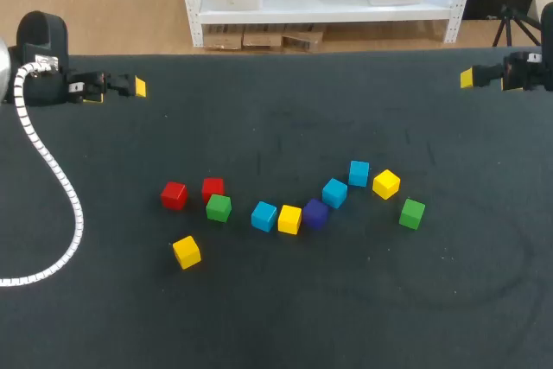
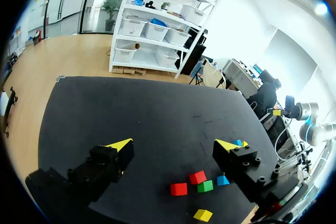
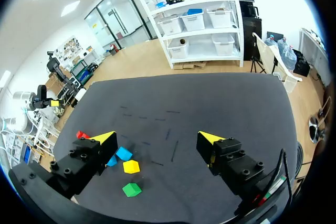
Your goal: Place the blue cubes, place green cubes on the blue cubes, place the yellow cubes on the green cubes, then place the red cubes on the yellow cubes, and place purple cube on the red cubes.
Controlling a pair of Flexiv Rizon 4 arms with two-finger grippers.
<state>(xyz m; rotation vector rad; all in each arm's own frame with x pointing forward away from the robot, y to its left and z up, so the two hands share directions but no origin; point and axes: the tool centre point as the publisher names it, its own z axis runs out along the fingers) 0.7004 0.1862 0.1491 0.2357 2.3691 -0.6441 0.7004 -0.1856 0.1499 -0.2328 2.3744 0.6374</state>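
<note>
Plainly, the left jaws stand wide apart with nothing between them, their yellow tips [image 2: 119, 144] over bare surface [image 1: 276, 110]; the left arm [image 1: 47, 62] is at the far left corner. The right jaws are likewise spread and hold nothing, and the right arm [image 1: 529, 71] is at the far right corner. All the cubes lie loose and unstacked in a ragged line across the middle of the surface, well apart from both arms. Nearest the left edge is a red cube [image 1: 174, 195], with a second red cube [image 1: 212, 187] near it and a green cube [image 1: 219, 207] just beside that one on its near side. A yellow cube [image 1: 187, 251] lies alone, closer to the near edge than the rest. Toward the right edge from the green cube come a blue cube [image 1: 264, 216], a second yellow cube [image 1: 289, 219] just beside it, and the purple cube [image 1: 315, 213] just beside that. A second blue cube [image 1: 334, 193] lies at the purple cube's far side; a third blue cube [image 1: 359, 173] lies just beyond, near a third yellow cube [image 1: 386, 184]. A second green cube [image 1: 412, 213] lies closest to the right edge
</note>
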